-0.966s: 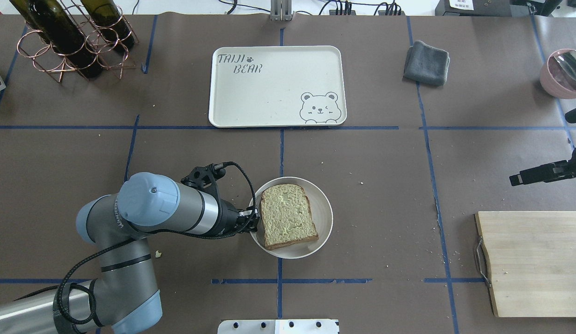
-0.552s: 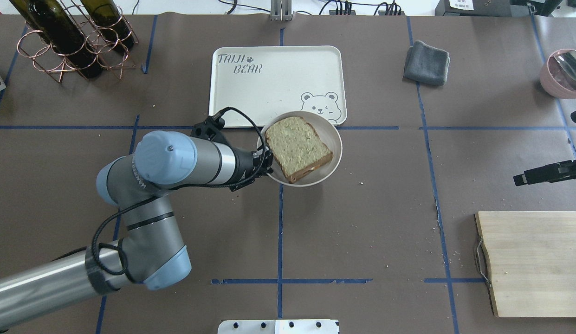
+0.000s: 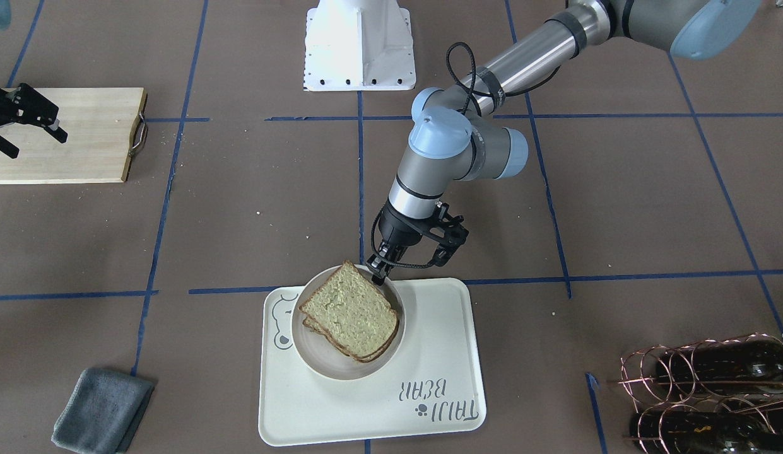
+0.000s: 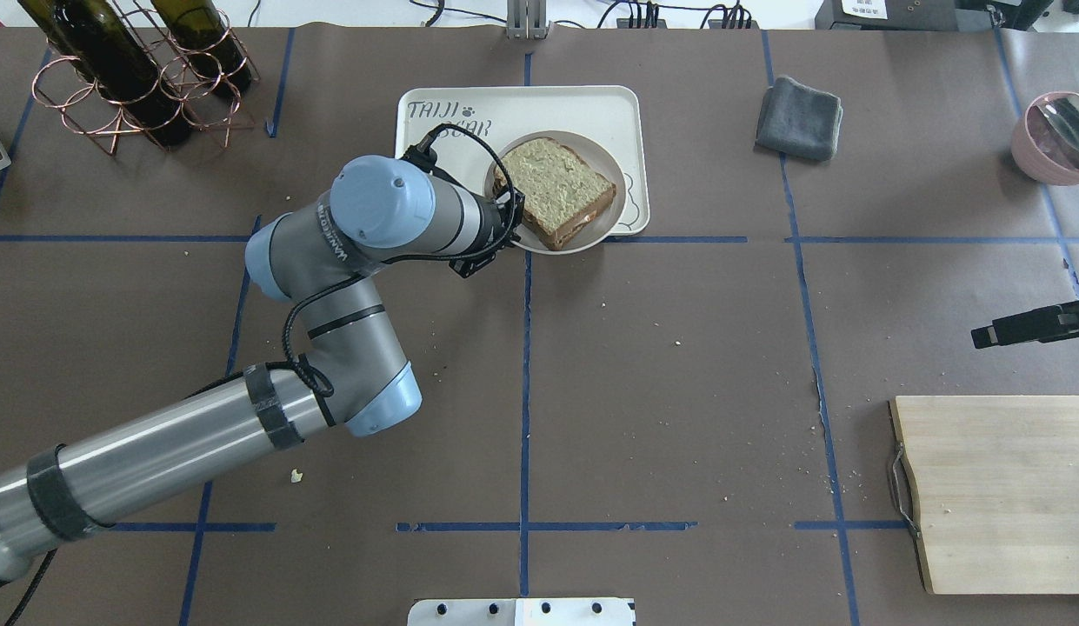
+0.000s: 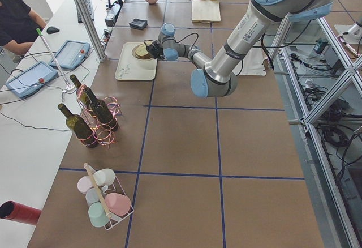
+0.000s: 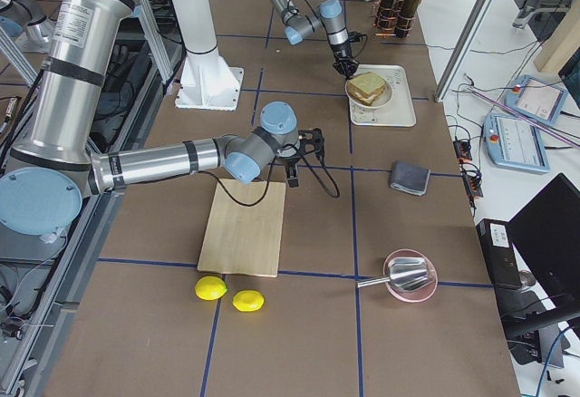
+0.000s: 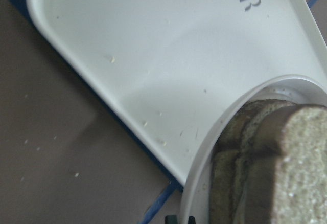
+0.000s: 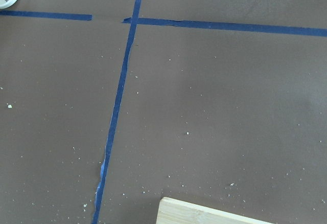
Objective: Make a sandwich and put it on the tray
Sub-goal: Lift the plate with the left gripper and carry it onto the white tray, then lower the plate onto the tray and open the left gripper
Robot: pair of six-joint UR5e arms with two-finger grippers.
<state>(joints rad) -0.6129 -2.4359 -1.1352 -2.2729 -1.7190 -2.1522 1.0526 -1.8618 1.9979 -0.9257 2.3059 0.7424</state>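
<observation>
The sandwich [image 4: 556,184], two bread slices stacked, lies on a small round white plate [image 4: 616,202]. The egg is hidden between the slices. My left gripper [image 4: 507,217] is shut on the plate's near-left rim and holds it over the bear-face end of the cream tray [image 4: 548,109]. I cannot tell whether the plate rests on the tray. The front-facing view shows the gripper [image 3: 378,271], the sandwich [image 3: 350,312], the plate [image 3: 341,372] and the tray [image 3: 435,340]. The left wrist view shows the plate rim [image 7: 214,132] above the tray [image 7: 153,55]. My right gripper [image 3: 35,144] is open and empty over the cutting board's edge.
A wooden cutting board [image 4: 1000,496] lies at the near right. A grey folded cloth [image 4: 800,117] lies right of the tray. A copper rack with wine bottles [image 4: 139,78] stands at the far left. A pink bowl [image 4: 1056,139] sits at the far right edge.
My left arm has carried the plate with the sandwich from the table's near middle forward to over the tray. The right gripper has barely moved.
</observation>
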